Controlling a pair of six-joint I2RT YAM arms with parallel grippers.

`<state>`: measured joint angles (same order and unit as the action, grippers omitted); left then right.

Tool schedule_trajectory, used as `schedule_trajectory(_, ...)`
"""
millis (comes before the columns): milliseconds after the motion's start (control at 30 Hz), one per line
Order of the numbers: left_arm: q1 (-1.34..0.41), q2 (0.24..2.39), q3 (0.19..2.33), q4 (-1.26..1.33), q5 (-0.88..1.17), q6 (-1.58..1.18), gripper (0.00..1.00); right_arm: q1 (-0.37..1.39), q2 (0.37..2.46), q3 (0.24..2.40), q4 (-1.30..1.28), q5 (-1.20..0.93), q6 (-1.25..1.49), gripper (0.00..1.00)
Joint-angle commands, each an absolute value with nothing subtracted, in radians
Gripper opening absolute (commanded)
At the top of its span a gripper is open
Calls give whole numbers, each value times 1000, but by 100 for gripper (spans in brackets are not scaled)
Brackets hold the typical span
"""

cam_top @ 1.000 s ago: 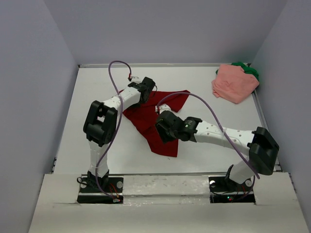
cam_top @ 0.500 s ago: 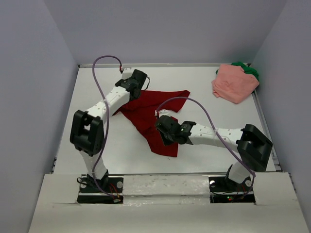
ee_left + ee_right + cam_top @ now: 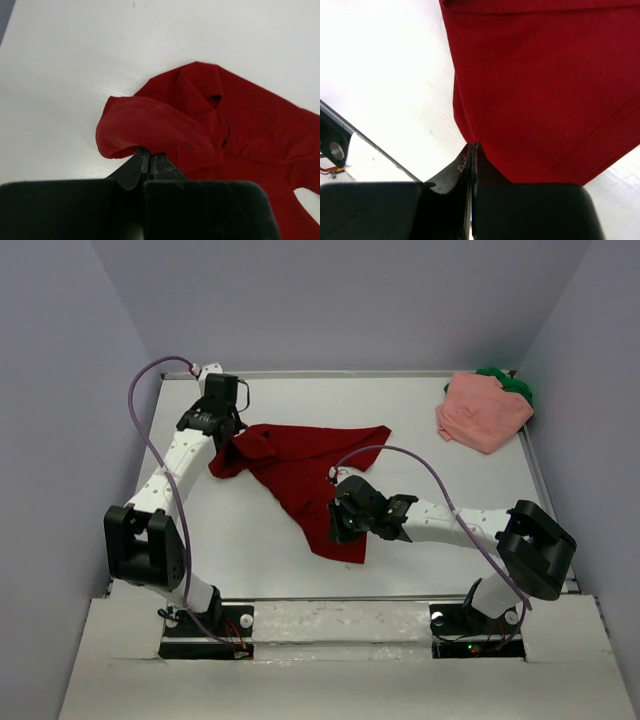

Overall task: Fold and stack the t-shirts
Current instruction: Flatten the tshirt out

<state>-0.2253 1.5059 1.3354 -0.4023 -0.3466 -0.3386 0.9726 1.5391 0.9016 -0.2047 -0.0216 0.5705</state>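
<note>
Now the left hand [image 3: 148,159] pinches a bunched corner of the red shirt [image 3: 300,470]; the right hand [image 3: 472,150] pinches its near edge, on the desk [image 3: 250,530].

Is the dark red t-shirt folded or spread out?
Unfolded: the dark red t-shirt lies rumpled, pinched by the left gripper at a curled edge and the right gripper at its near end.

The top camera looks down from high behind the near edge over the whole table [image 3: 420,430]. The wrist cameras look closely past the left gripper [image 3: 148,161] and the right gripper [image 3: 472,150]. All three views share the dark red t-shirt [image 3: 300,470].
</note>
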Motion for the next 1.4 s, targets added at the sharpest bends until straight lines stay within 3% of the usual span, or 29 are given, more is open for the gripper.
schedule_trajectory(0, -181, 1537, 1370, -410, -261, -344, 0, 974, 1497, 907, -213, -64, 652, 0)
schedule_trajectory(200, -123, 1560, 1405, -381, -186, -351, 0, 974, 1526, 848, -178, -83, 620, 0)
schedule_trajectory(400, -80, 1552, 1388, -336, -78, -362, 0, 965, 1709, 979, -339, 79, 552, 0)
schedule_trajectory(767, -52, 1514, 1382, -370, -167, -403, 0, 965, 1809, 1031, -590, 308, 776, 0)
schedule_trajectory(1033, -51, 1450, 1344, -403, -304, -448, 0, 965, 1611, 844, -669, 373, 1133, 0)
schedule_trajectory(1367, -54, 1324, 1209, -380, -285, -479, 0, 931, 1349, 707, -773, 411, 1321, 0)
